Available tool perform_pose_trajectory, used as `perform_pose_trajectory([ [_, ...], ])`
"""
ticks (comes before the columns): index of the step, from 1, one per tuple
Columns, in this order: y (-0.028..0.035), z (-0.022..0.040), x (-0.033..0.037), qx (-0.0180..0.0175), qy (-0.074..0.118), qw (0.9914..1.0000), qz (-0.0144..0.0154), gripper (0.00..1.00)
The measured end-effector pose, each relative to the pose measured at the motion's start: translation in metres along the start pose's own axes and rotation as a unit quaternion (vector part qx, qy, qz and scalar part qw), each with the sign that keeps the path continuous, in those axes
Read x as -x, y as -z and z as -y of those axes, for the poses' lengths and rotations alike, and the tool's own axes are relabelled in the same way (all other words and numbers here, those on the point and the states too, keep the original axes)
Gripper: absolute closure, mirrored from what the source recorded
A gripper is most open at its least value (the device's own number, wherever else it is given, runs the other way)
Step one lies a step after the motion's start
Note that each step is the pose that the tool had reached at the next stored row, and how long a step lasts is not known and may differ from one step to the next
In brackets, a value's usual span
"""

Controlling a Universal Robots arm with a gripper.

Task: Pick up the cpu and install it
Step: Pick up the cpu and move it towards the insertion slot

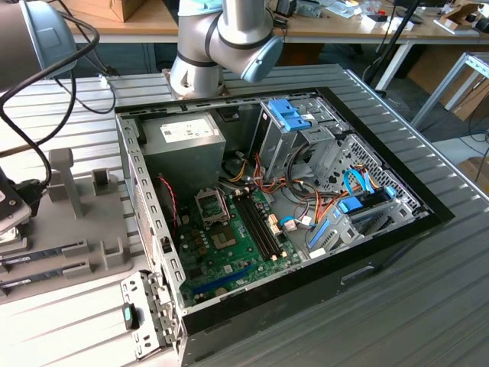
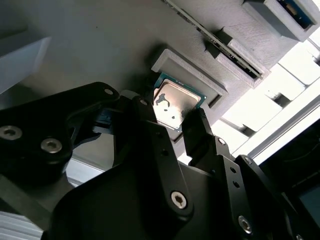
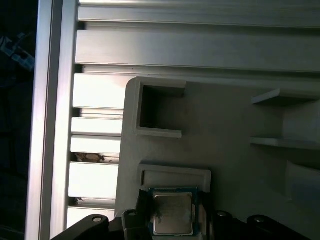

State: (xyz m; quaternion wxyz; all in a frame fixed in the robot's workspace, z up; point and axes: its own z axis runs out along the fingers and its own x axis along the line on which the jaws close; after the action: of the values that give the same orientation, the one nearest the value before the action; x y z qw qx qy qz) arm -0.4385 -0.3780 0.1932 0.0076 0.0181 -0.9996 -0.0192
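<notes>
On the ribbed surface [image 1: 428,306], to the exterior view's left of the open computer case [image 1: 382,252], over the grey holder [image 3: 225,130]: best to keep the gripper closed [image 2: 170,114], jaws on opposite edges of the cpu [image 3: 172,214] seated there, and lift it out.

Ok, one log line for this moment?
phase: pick | gripper: at cpu | cpu: on gray holder, outside case | case: open

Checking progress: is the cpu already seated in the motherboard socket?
No, in the first wrist view the cpu lies in the gray holder on the slatted table.
</notes>
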Motion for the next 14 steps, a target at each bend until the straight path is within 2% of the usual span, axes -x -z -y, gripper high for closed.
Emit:
perform_pose_trajectory([
  [14,0.0133,-0.0005,-0.0002,0.002,0.0,1.0,0.0002,0.53],
])
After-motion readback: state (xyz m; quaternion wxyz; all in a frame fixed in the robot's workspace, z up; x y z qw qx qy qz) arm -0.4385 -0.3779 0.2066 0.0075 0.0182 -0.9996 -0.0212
